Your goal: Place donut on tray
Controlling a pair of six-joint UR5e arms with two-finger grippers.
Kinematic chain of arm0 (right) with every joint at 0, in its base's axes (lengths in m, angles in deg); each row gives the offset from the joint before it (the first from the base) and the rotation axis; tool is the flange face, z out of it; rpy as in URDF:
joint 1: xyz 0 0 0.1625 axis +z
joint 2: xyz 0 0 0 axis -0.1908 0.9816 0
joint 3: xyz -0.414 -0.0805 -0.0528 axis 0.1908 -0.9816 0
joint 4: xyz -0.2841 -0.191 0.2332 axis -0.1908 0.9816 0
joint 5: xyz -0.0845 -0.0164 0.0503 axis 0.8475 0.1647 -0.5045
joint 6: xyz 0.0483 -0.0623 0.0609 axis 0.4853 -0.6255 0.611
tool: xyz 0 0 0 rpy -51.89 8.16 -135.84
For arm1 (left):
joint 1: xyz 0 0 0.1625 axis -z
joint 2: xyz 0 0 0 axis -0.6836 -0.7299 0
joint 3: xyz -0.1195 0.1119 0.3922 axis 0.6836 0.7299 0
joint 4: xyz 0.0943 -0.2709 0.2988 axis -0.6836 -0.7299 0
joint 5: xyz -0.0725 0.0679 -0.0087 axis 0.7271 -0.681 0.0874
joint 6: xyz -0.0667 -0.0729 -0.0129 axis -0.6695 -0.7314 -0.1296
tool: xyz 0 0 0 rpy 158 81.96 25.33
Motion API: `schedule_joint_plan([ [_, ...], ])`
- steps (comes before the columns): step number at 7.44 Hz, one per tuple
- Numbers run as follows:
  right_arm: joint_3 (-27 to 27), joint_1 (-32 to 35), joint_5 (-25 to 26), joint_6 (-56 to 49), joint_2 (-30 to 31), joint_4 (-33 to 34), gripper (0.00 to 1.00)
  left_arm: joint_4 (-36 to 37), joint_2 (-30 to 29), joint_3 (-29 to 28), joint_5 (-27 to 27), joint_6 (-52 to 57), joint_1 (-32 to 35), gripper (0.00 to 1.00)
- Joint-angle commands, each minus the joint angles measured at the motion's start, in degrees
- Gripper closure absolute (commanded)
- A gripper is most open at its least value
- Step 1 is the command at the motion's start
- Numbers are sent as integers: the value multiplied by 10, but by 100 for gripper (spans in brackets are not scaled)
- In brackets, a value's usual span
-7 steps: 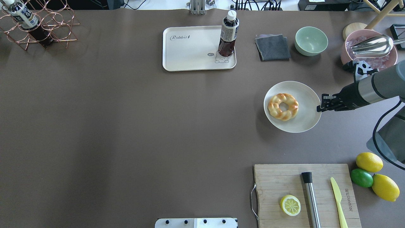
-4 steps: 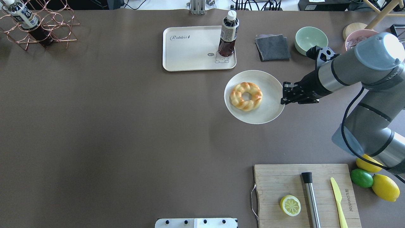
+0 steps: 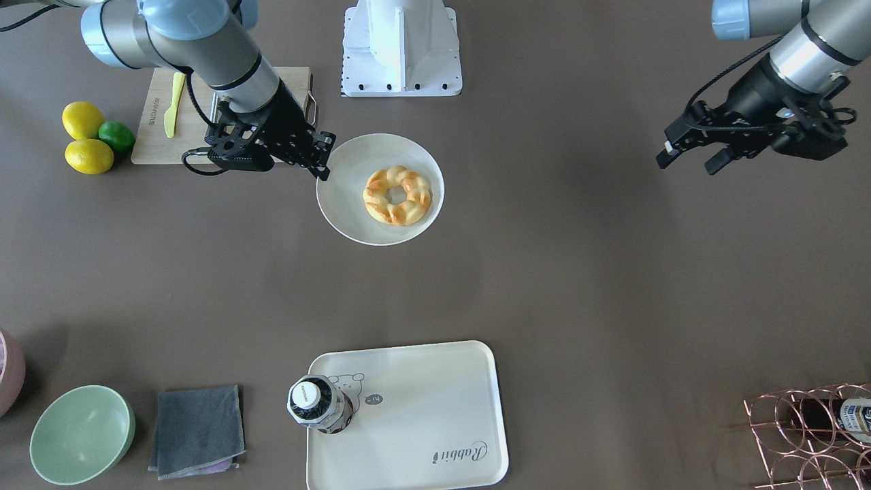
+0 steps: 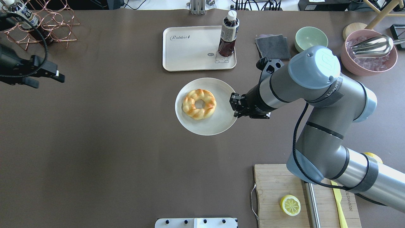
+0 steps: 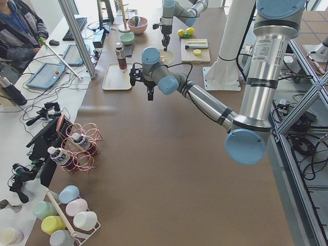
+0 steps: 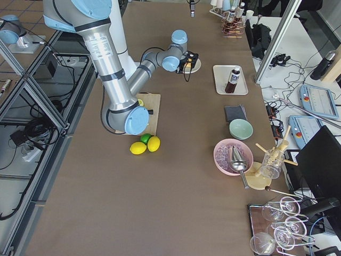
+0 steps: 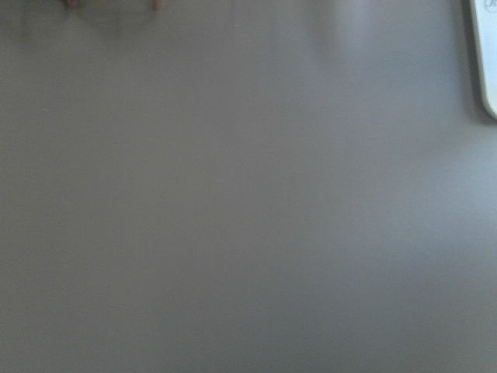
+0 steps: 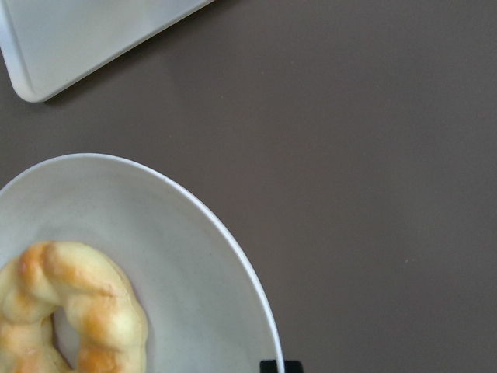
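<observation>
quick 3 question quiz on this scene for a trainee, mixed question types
1. True or false: the donut lies on the tray.
2. What stands on the tray? A: a bottle. B: a bowl. C: a lemon.
3. Fill in: the right gripper is at the rim of the ____.

Key:
1. False. It lies on the plate, which is apart from the tray.
2. A.
3. Plate.
</observation>
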Motion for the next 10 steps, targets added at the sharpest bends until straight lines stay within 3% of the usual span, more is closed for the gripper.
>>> schedule_joint_plan([
  [1,20,-37,34,38,-66,82,100,0,-107,-6,-91,-185,-137,3],
  [4,24,-40,37,41,-71,95,100,2,-154,-7,-185,-288,-240,10],
  [7,36,-40,37,47,-73,96,100,3,-158,-7,-197,-301,-249,23],
  [9,37,-40,36,47,-73,96,100,3,-159,-5,-197,-328,-249,43],
  [10,37,-40,37,47,-73,96,100,3,-165,-5,-198,-339,-249,57],
])
